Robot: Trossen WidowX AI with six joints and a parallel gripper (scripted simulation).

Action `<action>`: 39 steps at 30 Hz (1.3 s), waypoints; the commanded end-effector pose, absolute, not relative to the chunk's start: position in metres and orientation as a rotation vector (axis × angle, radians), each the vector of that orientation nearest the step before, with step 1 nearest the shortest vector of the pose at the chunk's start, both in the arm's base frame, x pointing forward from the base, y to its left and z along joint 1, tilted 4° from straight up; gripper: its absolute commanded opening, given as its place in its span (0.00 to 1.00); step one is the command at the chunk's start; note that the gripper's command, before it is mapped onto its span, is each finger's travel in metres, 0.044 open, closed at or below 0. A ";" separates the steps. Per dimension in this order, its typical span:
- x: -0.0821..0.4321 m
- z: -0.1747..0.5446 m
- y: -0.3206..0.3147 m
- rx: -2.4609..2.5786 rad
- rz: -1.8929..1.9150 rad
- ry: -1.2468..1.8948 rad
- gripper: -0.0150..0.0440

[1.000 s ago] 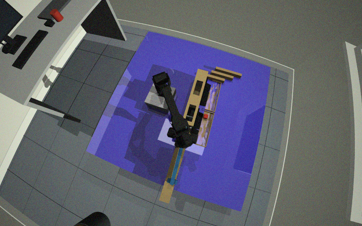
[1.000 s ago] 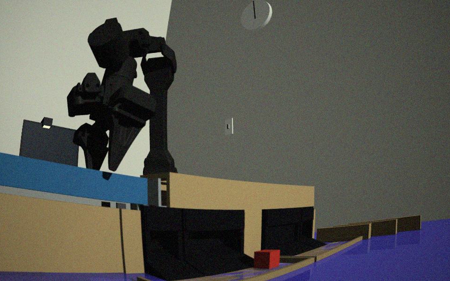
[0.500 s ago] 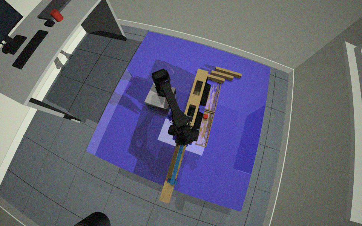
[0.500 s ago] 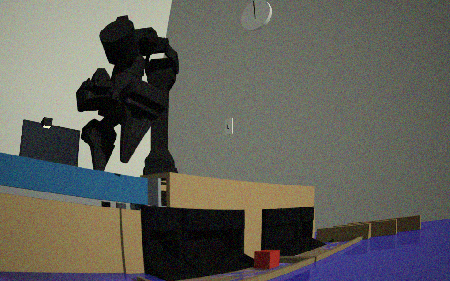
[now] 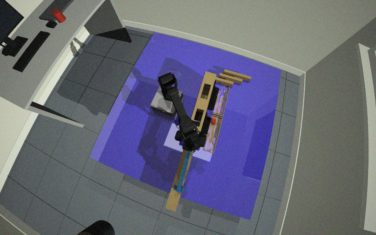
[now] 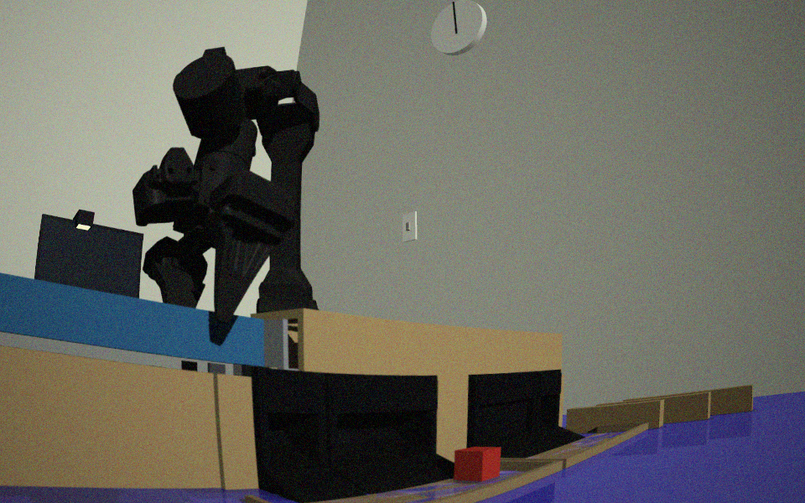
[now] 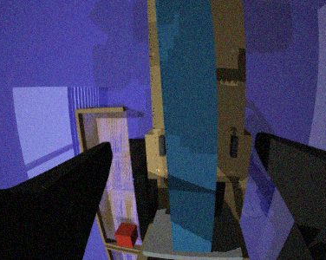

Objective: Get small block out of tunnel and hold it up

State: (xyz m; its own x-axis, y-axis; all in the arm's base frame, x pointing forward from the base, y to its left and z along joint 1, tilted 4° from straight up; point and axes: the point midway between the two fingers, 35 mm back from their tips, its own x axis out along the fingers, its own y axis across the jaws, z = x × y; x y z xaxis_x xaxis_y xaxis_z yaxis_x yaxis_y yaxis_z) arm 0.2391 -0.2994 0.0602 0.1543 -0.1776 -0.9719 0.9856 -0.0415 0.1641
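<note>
From the wrist view, our gripper (image 5: 190, 145) (image 6: 202, 312) (image 7: 185, 144) stands open astride the blue handle (image 5: 183, 172) (image 6: 111, 315) (image 7: 189, 108); the red block (image 5: 214, 120) (image 6: 477, 464) (image 7: 127, 235) lies in the side tray (image 5: 217, 131) (image 6: 518, 480) (image 7: 103, 230), so we should lift straight clear first.

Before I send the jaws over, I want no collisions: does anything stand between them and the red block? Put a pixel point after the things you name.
Yes, partly. The blue handle (image 5: 184, 170) (image 6: 111, 318) (image 7: 189, 130) runs between the open jaws, so a sideways move would likely hit it. The red block (image 5: 213, 120) (image 6: 477, 464) (image 7: 127, 235) lies in a low-walled tray (image 5: 218, 132) (image 7: 101, 225), its top uncovered.
</note>
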 end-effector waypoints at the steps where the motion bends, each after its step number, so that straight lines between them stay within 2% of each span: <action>1: 0.238 0.052 -0.299 1.192 -1.216 0.940 1.00; 4: 0.237 0.047 -0.298 1.192 -1.216 0.940 1.00; 18: 0.239 0.054 -0.299 1.191 -1.208 0.937 0.38; 22: 0.239 0.054 -0.299 1.191 -1.208 0.937 0.33; 24: 0.239 0.054 -0.301 1.191 -1.208 0.937 0.25; 39: 0.236 0.049 -0.344 1.189 -1.215 0.937 0.25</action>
State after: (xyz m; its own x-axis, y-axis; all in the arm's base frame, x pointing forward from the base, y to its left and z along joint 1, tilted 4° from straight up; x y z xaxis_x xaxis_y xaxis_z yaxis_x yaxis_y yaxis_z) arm 0.2379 -0.3197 0.0516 0.1416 -0.1472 -0.9789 0.9889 -0.0246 0.1468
